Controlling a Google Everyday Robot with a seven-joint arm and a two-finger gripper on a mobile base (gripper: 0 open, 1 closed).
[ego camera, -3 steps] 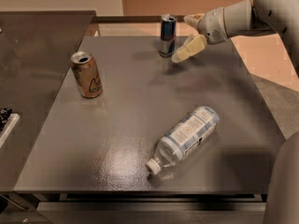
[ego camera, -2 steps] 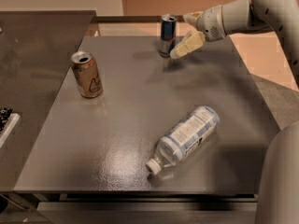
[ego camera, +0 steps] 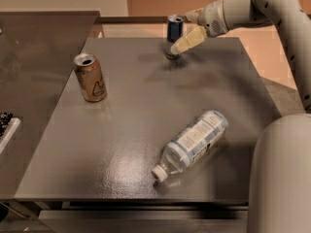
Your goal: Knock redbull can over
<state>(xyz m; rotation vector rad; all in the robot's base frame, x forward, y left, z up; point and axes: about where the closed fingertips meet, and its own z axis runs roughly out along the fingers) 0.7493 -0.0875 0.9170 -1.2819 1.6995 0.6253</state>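
Observation:
The redbull can [ego camera: 174,29] is slim and blue-and-silver. It stands upright at the far edge of the grey table [ego camera: 136,106]. My gripper [ego camera: 185,32] comes in from the right at the end of the white arm and is right beside the can. It is open. One cream finger [ego camera: 188,39] slants down across the can's lower right side, and the other finger shows behind, to the can's upper right. I cannot tell whether the finger touches the can.
A tan-orange can [ego camera: 90,76] stands upright at the left of the table. A clear plastic bottle [ego camera: 192,143] with a white label lies on its side near the front. A darker table [ego camera: 34,57] adjoins on the left. Part of my white arm [ego camera: 282,178] fills the lower right.
My gripper has moved a little to the left, closer to the redbull can. The can still stands upright in the same spot.

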